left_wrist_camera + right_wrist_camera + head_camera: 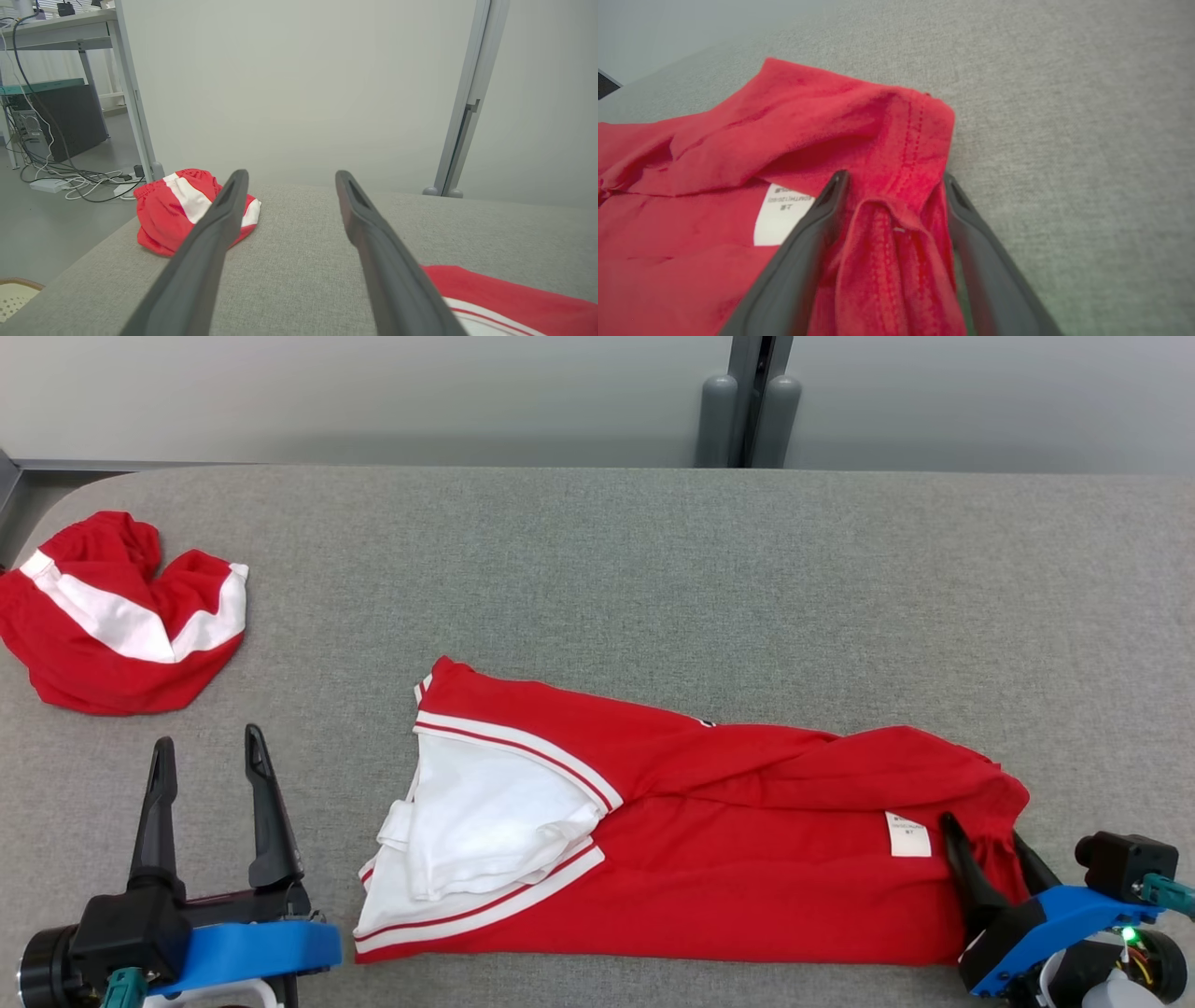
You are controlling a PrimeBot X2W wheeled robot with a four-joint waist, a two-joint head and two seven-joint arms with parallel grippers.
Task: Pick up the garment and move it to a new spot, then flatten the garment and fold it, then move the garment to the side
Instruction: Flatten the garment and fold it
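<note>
Red garment [747, 859], white-trimmed, lies lengthwise on the grey table [653, 541] toward 6 o'clock. Right gripper [982, 828], at 4 o'clock: fingers spread astride the bunched hem, not pinching it. Left gripper [207, 737], at 8 o'clock: spread wide over bare tabletop, holding nothing. A red-and-white bundle [121, 616] sits at 10 o'clock.

Grey woven-fabric table top [653, 551] with a rounded corner, backed by pale partition panels [373, 392] joined at a grey post [744, 383]. Beyond the table's left end: grey floor [46, 224], a metal-legged desk [60, 28], a dark cabinet [70, 121] and loose cables [70, 179] beside a white power strip [46, 185]. Lighting even, diffuse.
</note>
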